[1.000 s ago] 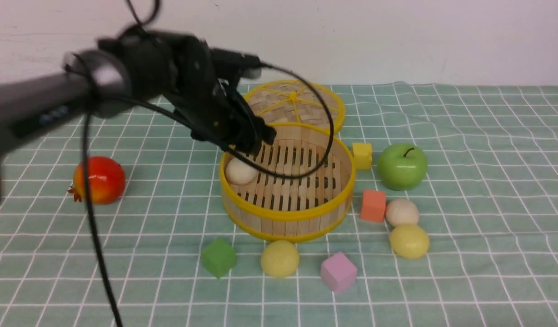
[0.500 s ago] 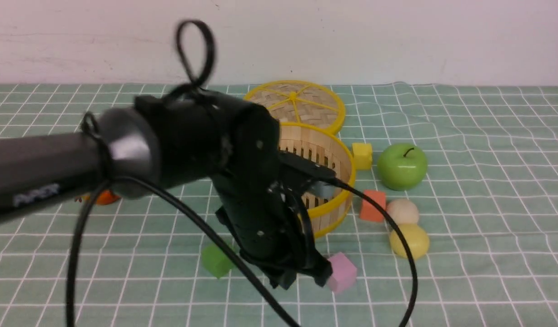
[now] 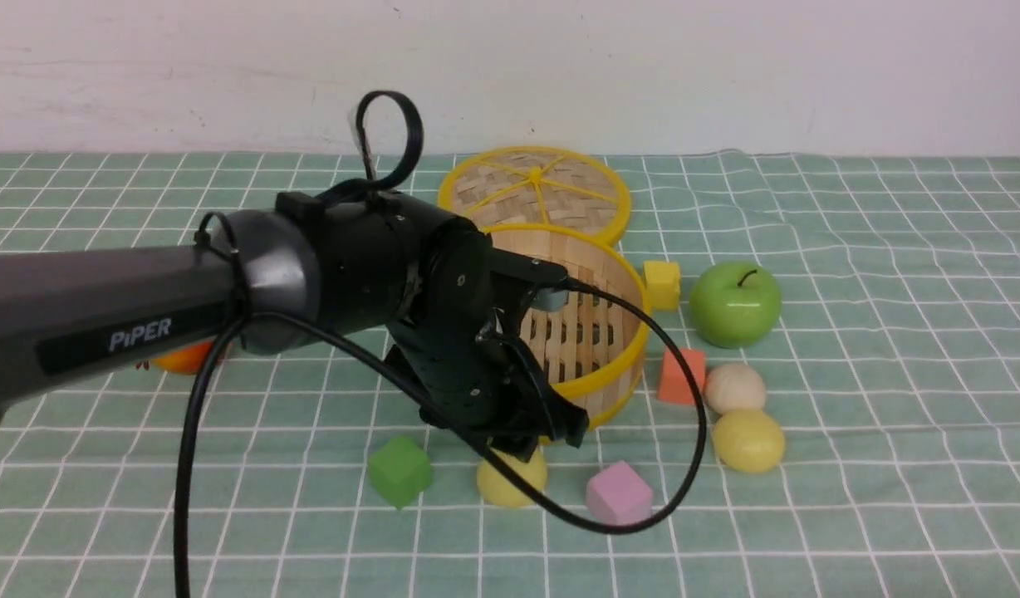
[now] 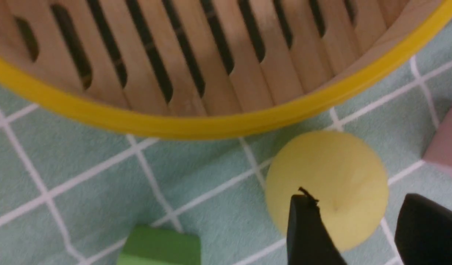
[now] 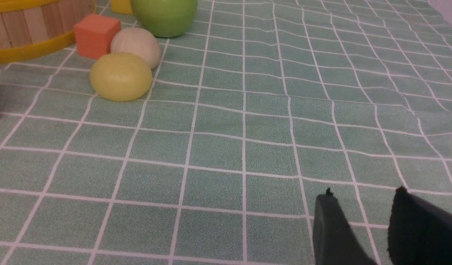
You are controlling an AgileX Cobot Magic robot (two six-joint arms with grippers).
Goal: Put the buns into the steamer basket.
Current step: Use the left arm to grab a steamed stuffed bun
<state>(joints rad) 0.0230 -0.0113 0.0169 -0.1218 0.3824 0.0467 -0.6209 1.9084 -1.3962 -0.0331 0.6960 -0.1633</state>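
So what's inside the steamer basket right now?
Only bare slatted floor shows in the steamer basket. Its left part is hidden behind the left arm, so any bun there cannot be seen.

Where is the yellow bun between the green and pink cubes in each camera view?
Front view: yellow bun low centre, partly hidden under the left gripper.
Left wrist view: just beyond the fingertips, beside the basket.
Right wrist view: not in it.
Shared landmark: basket's yellow rim.

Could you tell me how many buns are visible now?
3. The front yellow bun lies before the steamer basket, below the left gripper; the cream bun and the right yellow bun sit together to the basket's right. The left arm hides part of the basket; another may be inside.
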